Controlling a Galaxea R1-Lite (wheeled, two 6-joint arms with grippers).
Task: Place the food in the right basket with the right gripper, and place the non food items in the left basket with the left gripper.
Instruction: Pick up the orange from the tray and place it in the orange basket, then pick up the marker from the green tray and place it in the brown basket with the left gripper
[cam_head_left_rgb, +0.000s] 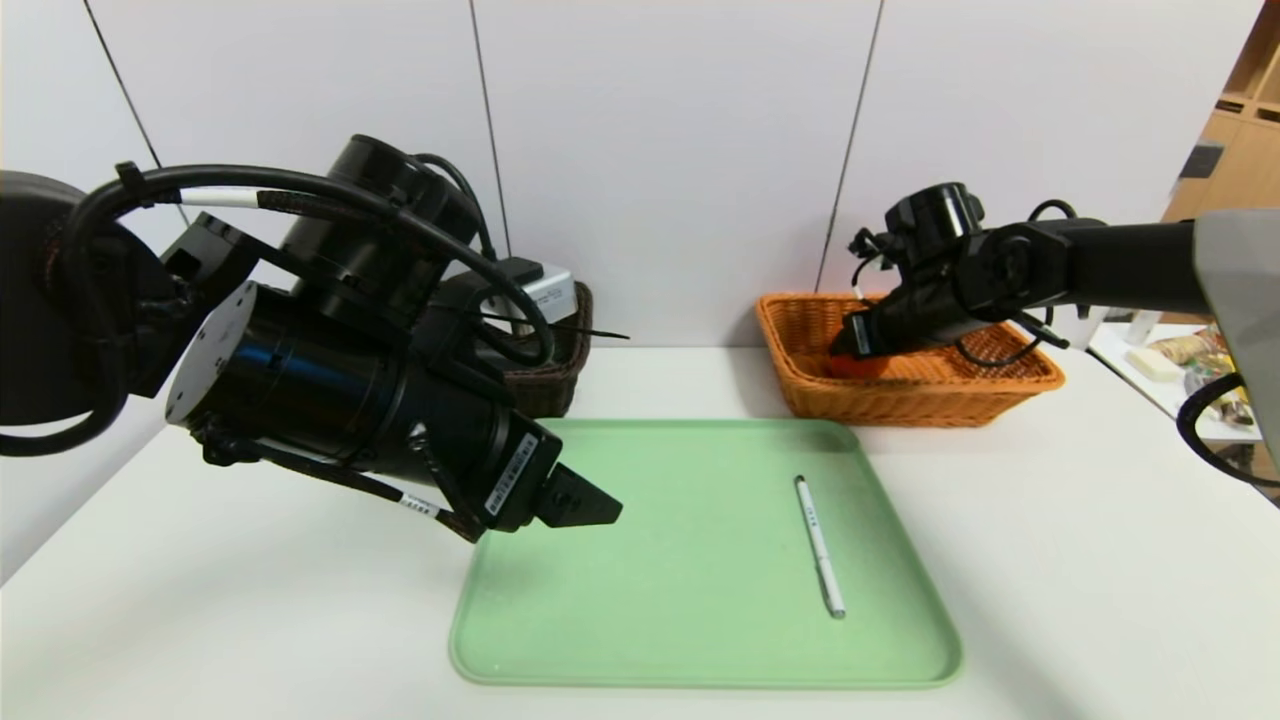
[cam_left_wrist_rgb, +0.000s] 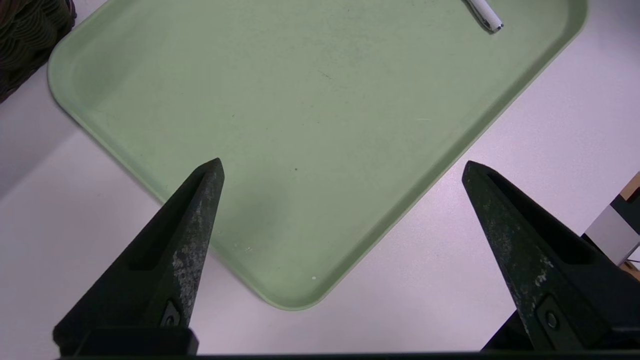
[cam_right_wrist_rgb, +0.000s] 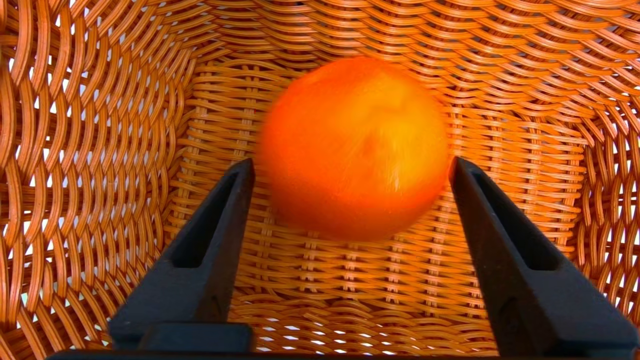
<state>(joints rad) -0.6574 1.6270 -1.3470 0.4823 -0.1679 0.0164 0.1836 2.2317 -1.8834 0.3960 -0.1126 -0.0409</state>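
The right gripper (cam_right_wrist_rgb: 350, 165), jaws spread clear of the orange (cam_right_wrist_rgb: 352, 147) lying just beyond its tips, reaches into the orange-tan basket (cam_head_left_rgb: 800, 385) at the table's far right. The left gripper (cam_left_wrist_rgb: 340, 170), spread wide and empty, hangs over the green tray's (cam_head_left_rgb: 700, 560) near-left corner. The white pen (cam_head_left_rgb: 820, 545) lies towards the tray's right edge, long axis near to far, so that arm must cross the tray.

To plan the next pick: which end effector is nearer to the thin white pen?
Left end effector: over the tray's near-left part. Right end effector: inside the far orange basket. Thin white pen.
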